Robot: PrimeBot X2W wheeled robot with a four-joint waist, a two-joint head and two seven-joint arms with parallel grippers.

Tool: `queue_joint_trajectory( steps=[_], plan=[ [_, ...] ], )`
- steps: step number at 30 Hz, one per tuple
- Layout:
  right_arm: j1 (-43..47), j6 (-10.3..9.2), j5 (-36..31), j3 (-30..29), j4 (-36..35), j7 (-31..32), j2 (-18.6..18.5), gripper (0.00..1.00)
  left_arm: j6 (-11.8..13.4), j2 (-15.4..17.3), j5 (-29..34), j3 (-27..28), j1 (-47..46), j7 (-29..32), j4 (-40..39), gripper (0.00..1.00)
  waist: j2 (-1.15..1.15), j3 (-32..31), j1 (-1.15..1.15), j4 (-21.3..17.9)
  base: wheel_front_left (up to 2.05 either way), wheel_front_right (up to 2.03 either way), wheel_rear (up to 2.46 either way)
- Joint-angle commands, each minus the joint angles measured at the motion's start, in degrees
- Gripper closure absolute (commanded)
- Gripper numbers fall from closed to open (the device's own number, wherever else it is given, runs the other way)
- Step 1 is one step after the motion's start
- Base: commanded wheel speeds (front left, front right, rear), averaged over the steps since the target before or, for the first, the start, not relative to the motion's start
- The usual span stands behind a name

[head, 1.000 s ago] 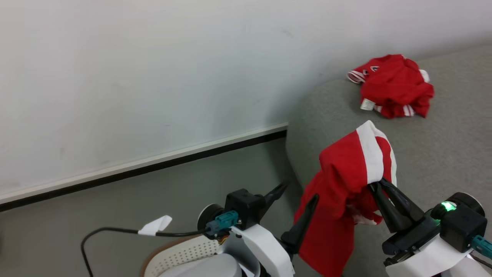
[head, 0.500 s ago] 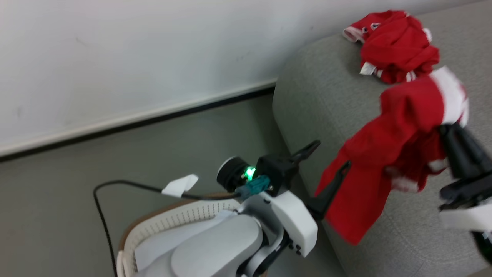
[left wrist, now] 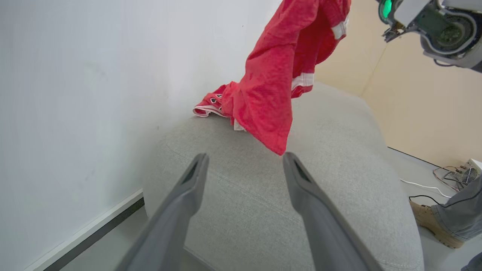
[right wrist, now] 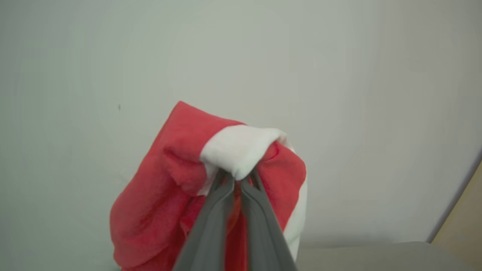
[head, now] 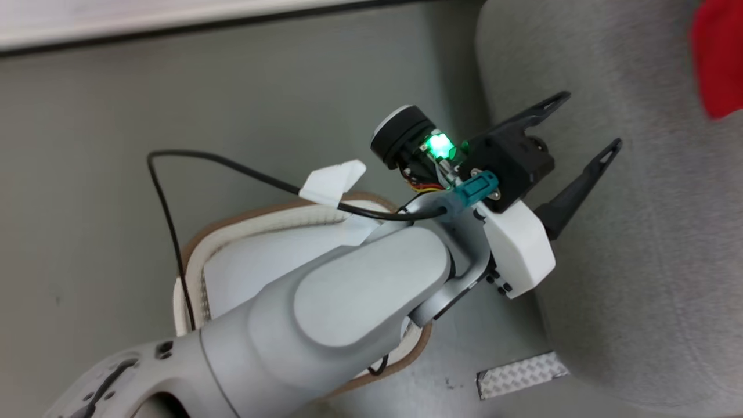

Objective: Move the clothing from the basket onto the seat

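The carrying step is judged to be in hand. A red garment (right wrist: 177, 169) with white trim is pinched at its white band between the nearly closed fingers of the right pincer (right wrist: 238, 177). In the left wrist view it is seen hanging from the upper middle of the frame, its lowest corner just above the grey seat (left wrist: 339, 180) and apparently not touching it. A second red garment (left wrist: 211, 105) is found already lying crumpled on the seat at the centre of that view, close against the white wall. The left pincer (head: 592, 119) is held wide and empty at the right of centre in the head view, against the seat's left edge. The basket (head: 244, 216) is seen on the floor in the lower left of centre of the head view, largely covered by the left arm. The little of its inside that shows looks bare and white, though whether more clothing is left in it cannot be told. A red blur at the upper right edge of the head view is probably the held garment. For the next move, the right pincer would need to be lowered until the cloth is borne by the seat, well in from the edge, and only then opened, so that nothing slides toward the floor.
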Motion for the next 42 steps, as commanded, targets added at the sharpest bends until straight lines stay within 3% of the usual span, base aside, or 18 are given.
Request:
queue_joint_trajectory(
  steps=[1,6,11,14,15,17,22,28,37,42],
  plan=[
    [-2.6,-0.13,0.9,-1.0,2.9,0.0,-1.2,1.00,0.1,-0.4,0.6,-0.2,-1.3,-0.4,0.5,0.00,0.00,6.7,-0.02,4.7,0.00,0.00,0.00],
    [-9.6,-0.13,3.1,-4.7,16.2,0.0,-3.2,1.00,-0.3,-1.4,0.6,-1.3,-3.2,-0.6,0.7,0.00,0.00,10.5,-0.02,7.2,0.00,0.00,0.00],
    [-14.0,-0.13,-0.3,-8.0,28.2,0.0,-0.6,1.00,0.5,-1.7,0.5,-2.2,-4.1,-0.9,0.8,0.00,0.00,12.9,-0.02,9.0,0.00,0.00,0.00],
    [-15.3,-0.13,-2.9,-11.0,31.9,0.0,2.3,1.00,1.0,-1.7,0.7,-2.7,-4.6,-0.9,1.1,0.00,0.00,13.8,-0.02,9.2,0.00,0.00,0.00],
    [-15.2,-0.13,-3.7,-11.9,32.5,0.0,3.5,0.92,1.1,-1.7,0.8,-2.9,-4.7,-0.8,1.2,0.00,0.00,13.9,-0.02,9.2,0.00,0.00,0.00],
    [-14.3,-0.13,-5.5,-12.8,32.9,0.0,5.1,0.00,1.3,-1.7,1.0,-3.2,-4.8,-0.8,1.7,0.00,0.00,13.9,-0.02,9.0,0.00,0.00,0.00],
    [-10.3,-0.13,-8.8,-14.2,30.3,0.0,8.2,0.00,1.6,-1.4,0.4,-2.9,-4.2,-1.6,2.6,0.00,0.00,12.2,-0.02,7.7,0.00,0.00,0.00],
    [-1.5,-0.13,-12.3,-14.6,21.1,0.0,10.9,0.00,1.1,-0.8,-1.5,-2.1,-1.8,-4.2,3.6,0.00,0.00,7.3,-0.02,6.5,0.00,0.00,0.00],
    [17.6,-0.13,-17.4,-12.1,1.5,0.0,18.9,0.00,1.8,2.3,-6.2,0.8,7.7,-9.7,5.2,0.00,0.00,-6.4,-0.02,6.4,0.00,0.00,0.00],
    [28.2,-0.13,-21.9,-11.4,-5.5,0.0,22.3,0.00,3.4,4.5,-8.9,2.8,16.3,-11.2,4.8,0.00,0.00,-15.3,-0.02,8.8,0.00,0.00,0.00]
  ],
)
